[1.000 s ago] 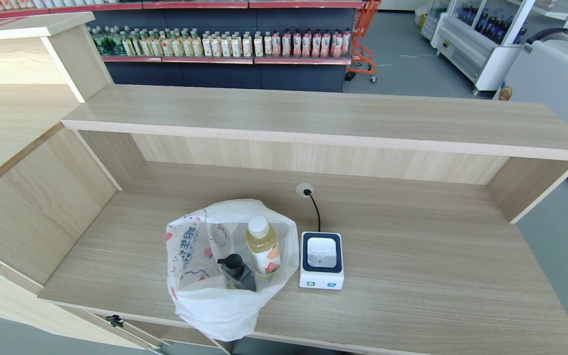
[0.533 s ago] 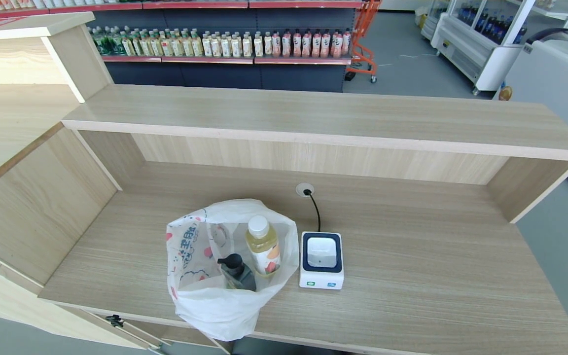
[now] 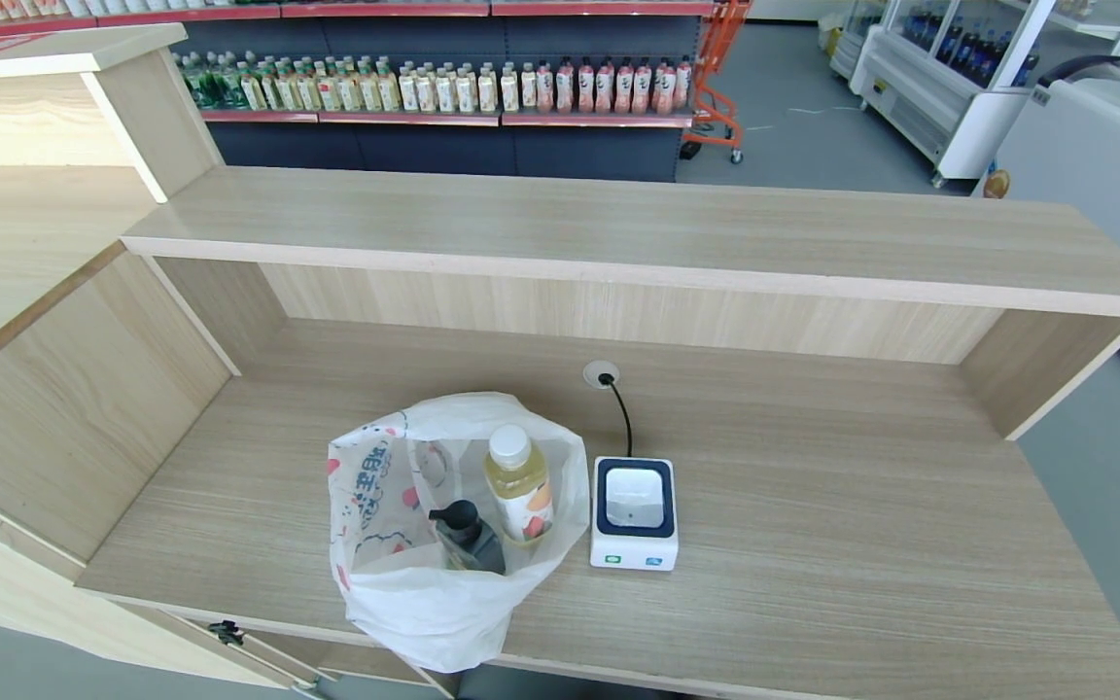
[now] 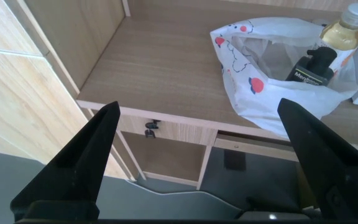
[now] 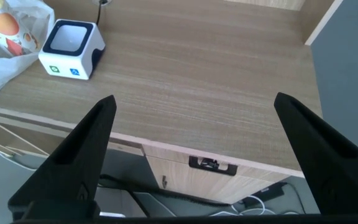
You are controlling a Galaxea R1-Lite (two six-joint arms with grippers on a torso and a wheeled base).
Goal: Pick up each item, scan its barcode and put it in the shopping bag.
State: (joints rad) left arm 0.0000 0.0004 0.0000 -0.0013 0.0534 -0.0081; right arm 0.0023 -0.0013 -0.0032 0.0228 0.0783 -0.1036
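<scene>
Left jaws and right jaws are both hanging wide apart, off the table's [image 3: 861, 544] near edge. One shopping bag [image 3: 424, 612] is sitting near-left, holding two items: a drink bottle [image 3: 518, 486] and a dark pump bottle [image 3: 471, 544]. One scanner [image 3: 634, 515] is sitting just right of it, its cable [image 3: 623, 418] trailing toward the far side.

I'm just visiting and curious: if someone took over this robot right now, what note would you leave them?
Left gripper: open, empty, before the counter's front edge near the shopping bag.
Right gripper: open, empty, before the front edge, right of the scanner.
Drink bottle and pump bottle sit in the bag, beside the scanner.
Done: both bagged. Left: probably nothing.
</scene>
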